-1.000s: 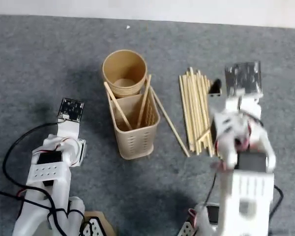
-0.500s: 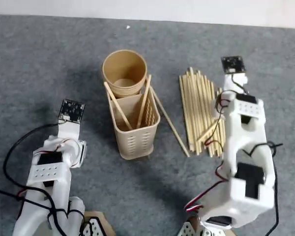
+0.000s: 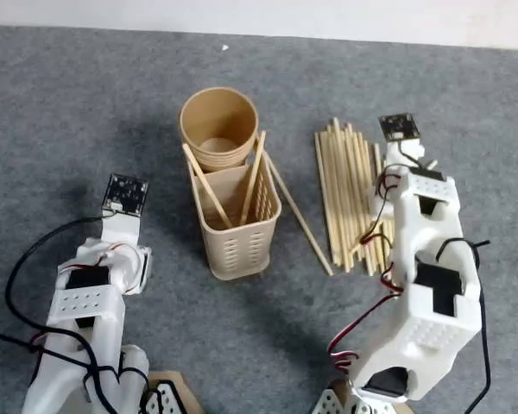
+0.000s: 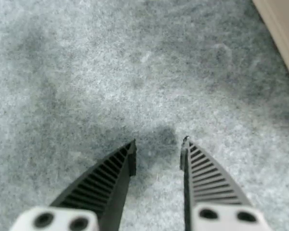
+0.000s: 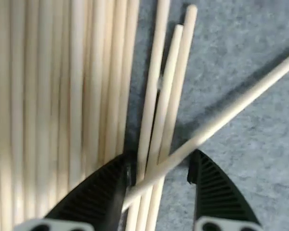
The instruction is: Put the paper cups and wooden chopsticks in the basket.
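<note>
A beige slotted basket (image 3: 237,226) stands mid-carpet with two wooden chopsticks (image 3: 205,188) leaning inside it. A stack of brown paper cups (image 3: 218,128) stands upright at its far end; whether it is inside I cannot tell. One chopstick (image 3: 299,216) slants from the basket's right rim onto the carpet. A pile of chopsticks (image 3: 344,191) lies to the right. My right gripper (image 5: 159,166) is open, low over the pile's right edge, with a few chopsticks (image 5: 156,120) between its fingers. My left gripper (image 4: 158,147) hangs open over bare carpet, left of the basket.
Grey carpet (image 3: 86,103) covers the whole table. The right arm (image 3: 423,259) stretches along the pile's right side; the left arm (image 3: 95,280) sits at the near left. A beige edge (image 4: 284,29) shows in a corner of the left wrist view.
The right arm has swung forward and come down onto the right edge of the chopstick pile. The left arm, the basket and the cups have not moved.
</note>
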Motion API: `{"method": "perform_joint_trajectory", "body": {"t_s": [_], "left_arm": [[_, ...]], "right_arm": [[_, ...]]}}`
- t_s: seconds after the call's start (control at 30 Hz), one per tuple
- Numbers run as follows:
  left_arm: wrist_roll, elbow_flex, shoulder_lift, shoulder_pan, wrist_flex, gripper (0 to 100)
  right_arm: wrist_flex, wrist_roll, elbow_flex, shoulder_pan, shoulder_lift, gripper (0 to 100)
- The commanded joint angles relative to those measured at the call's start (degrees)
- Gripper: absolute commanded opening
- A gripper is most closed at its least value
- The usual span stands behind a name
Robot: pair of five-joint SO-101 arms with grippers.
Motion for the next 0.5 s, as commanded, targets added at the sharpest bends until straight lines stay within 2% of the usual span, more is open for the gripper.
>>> {"method": "perform_joint_trajectory", "body": {"t_s": [0.0, 0.07, 0.2, 0.33, 0.47], "left_arm": [[0.18, -0.13, -0.75, 0.57, -0.88, 18], [0.18, -0.13, -0.75, 0.57, -0.88, 18], [0.18, -0.13, -0.66, 0.57, -0.88, 18], [0.18, -0.22, -0.66, 0.57, -0.88, 18], [0.18, -0.22, -0.66, 0.57, -0.88, 18]], "right_arm": [[-0.31, 0.44, -1.27, 0.22, -0.13, 6.1], [-0.31, 0.35, -1.27, 0.22, -0.31, 0.1], [-0.31, -0.44, -1.36, 0.13, -0.57, 0.4], [-0.31, -6.07, -3.74, -0.13, -4.0, 0.4], [-0.31, -8.0, -4.09, -1.63, -10.51, 0.4]]}}
